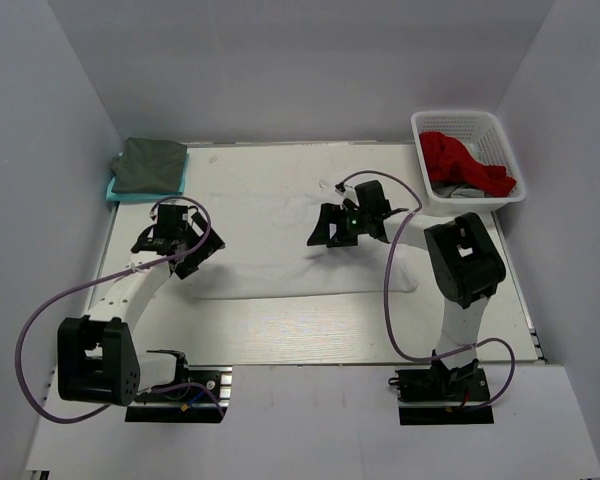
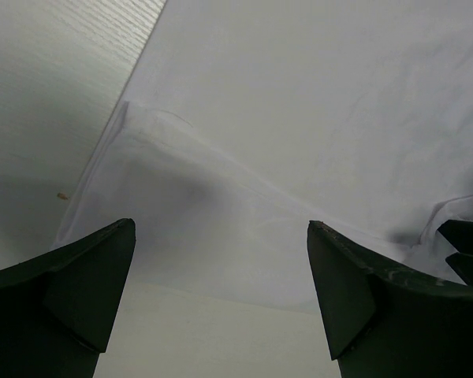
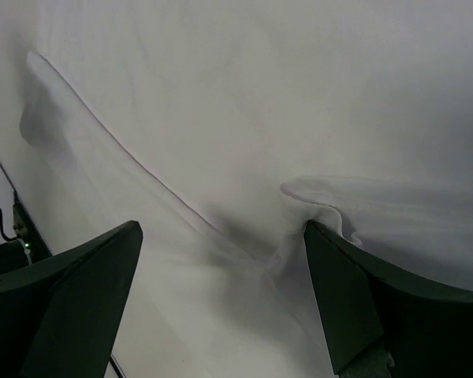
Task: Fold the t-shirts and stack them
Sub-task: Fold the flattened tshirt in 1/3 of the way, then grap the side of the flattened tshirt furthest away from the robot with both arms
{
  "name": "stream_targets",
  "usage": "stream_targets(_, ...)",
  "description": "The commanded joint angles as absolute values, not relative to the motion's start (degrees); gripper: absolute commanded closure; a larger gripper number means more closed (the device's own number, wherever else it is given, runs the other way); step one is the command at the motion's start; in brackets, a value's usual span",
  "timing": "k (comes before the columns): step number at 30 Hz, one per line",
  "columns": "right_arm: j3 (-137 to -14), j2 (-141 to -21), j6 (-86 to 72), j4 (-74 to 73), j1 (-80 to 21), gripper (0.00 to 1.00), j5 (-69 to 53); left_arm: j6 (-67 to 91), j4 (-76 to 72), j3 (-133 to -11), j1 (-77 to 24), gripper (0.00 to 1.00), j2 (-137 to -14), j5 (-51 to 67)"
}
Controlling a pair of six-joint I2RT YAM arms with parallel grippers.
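A white t-shirt (image 1: 280, 250) lies spread flat on the middle of the table. My left gripper (image 1: 172, 245) is open over the shirt's left edge; in the left wrist view (image 2: 221, 236) a folded hem of the white cloth (image 2: 299, 94) lies between its wide-apart fingers. My right gripper (image 1: 332, 232) is open over the shirt's upper middle. In the right wrist view (image 3: 222, 232) its right finger (image 3: 355, 291) touches a small ridge of the white cloth (image 3: 260, 94). A folded dark grey-green shirt (image 1: 150, 163) lies on a teal one (image 1: 114, 188) at the back left. Red cloth (image 1: 458, 158) lies in the basket.
A white plastic lattice basket (image 1: 500, 130) stands at the back right, with some grey cloth (image 1: 462, 190) under the red. Bare white table (image 1: 280, 330) runs along the front, near the arm bases. White walls close in the left, back and right sides.
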State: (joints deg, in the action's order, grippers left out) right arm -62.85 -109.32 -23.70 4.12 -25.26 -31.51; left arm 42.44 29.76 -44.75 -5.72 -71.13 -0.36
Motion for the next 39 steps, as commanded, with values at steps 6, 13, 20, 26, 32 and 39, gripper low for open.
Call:
stream_targets(6,-66.88,-106.18,-21.10,0.44,-25.58,0.10,-28.41,41.14,29.00,-53.52,-5.45,0.00,-75.93,-5.97)
stream_targets(13,-74.96,-100.81,-18.02,-9.92,-24.26,0.10,-12.70,38.68,29.00,-63.18,-5.45,0.00,-85.93,-12.90)
stream_targets(20,-90.41,-110.36,-19.95,-16.08,-20.40,0.10,2.71,35.96,30.14,-80.31,-5.45,0.00,-102.79,-17.48)
stream_targets(26,-101.24,-120.05,-16.61,-11.18,-17.84,0.10,9.65,37.88,35.42,-95.52,-4.92,0.00,-117.40,-18.54)
stream_targets(32,-117.57,-133.48,-13.98,-10.81,-16.09,0.10,11.69,38.41,34.72,-101.16,-4.39,0.00,-124.71,-17.76)
stream_targets(39,-122.08,-142.11,-8.88,-0.62,-14.59,0.10,9.67,37.79,34.54,-106.52,-3.34,0.07,-131.21,-15.38)
